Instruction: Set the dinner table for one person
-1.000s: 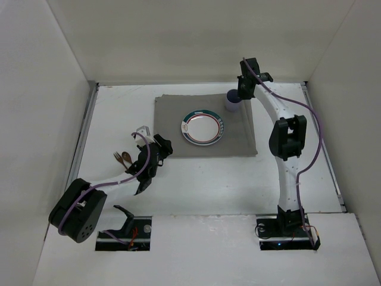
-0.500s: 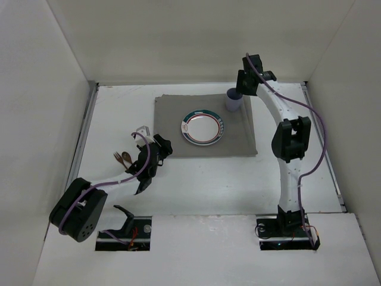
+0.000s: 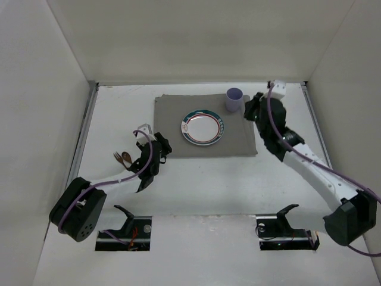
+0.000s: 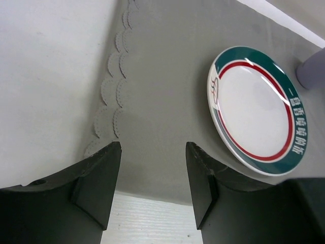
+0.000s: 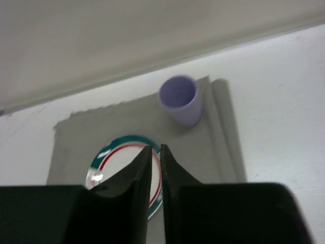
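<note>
White-walled booth | dinner table (image 3: 208,185) laid flat beneath both arms, long axis seen left-right, rails at sides | left gripper (image 4: 152,152) spread, empty, at placemat (image 3: 172,119) edge | right gripper (image 5: 156,152) pinched closed, empty

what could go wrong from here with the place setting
1. The cup stands at the far right corner of the placemat with the right gripper close by; a careless swing could tip it.
2. The left gripper hangs open over the placemat's near left edge; dropping lower could snag it and drag the plate.
3. The cutlery lies beside the left arm, which could sweep it.
</note>
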Controlling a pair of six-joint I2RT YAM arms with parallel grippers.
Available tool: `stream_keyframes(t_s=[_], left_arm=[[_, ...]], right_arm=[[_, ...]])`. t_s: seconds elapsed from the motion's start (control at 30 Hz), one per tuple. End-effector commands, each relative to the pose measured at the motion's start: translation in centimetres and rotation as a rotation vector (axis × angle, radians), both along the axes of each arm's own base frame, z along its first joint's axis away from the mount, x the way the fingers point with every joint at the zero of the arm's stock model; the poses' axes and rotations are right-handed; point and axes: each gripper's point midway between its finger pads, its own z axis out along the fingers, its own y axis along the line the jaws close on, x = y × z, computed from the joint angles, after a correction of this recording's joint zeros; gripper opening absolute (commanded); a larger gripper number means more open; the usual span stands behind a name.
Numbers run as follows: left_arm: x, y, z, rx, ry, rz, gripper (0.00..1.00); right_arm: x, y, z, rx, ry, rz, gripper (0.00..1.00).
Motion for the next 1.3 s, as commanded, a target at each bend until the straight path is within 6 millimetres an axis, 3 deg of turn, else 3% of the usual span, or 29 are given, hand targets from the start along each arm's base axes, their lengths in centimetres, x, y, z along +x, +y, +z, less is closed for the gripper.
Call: stream_keyframes(t_s=[0.0,0.1,0.17,0.3,0.47,0.57,0.7,1.07,1.27], left_arm=[[1.1,1.1,2.7,0.05,-0.051,0.076,0.5],[0.7,1.8,3.1,0.072,-0.014,0.101,0.48],[-0.2,2.5,3.1,0.078,0.025,0.115,0.45],[-2.9,5.6,2.2,0.094,0.11,0.196,0.3],[-6.9,9.4,0.2,0.123,0.295,0.296,0.08],[-8.6,10.6,-1.2,0.13,0.396,0.336,0.1],[-9.4,11.9,-2.9,0.151,0.483,0.39,0.25],[-7.0,12.2,-3.4,0.15,0.501,0.403,0.31],[-6.5,12.1,-4.7,0.142,0.54,0.381,0.3]], right_arm=[[-1.8,5.2,-4.9,0.165,-0.011,0.095,0.09],[-5.2,9.2,-8.9,0.163,0.081,0.226,0.04],[-7.6,10.7,-10.8,0.131,0.108,0.288,0.06],[-10.4,10.9,-12.6,0.13,0.111,0.335,0.13],[-12.3,9.8,-12.6,0.19,0.08,0.35,0.28],[-12.8,10.2,-12.3,0.245,0.038,0.369,0.37],[-13.6,11.0,-13.3,0.253,0.047,0.401,0.39],[-14.5,13.5,-14.8,0.239,0.105,0.492,0.43],[-14.5,14.1,-15.4,0.229,0.126,0.507,0.44]])
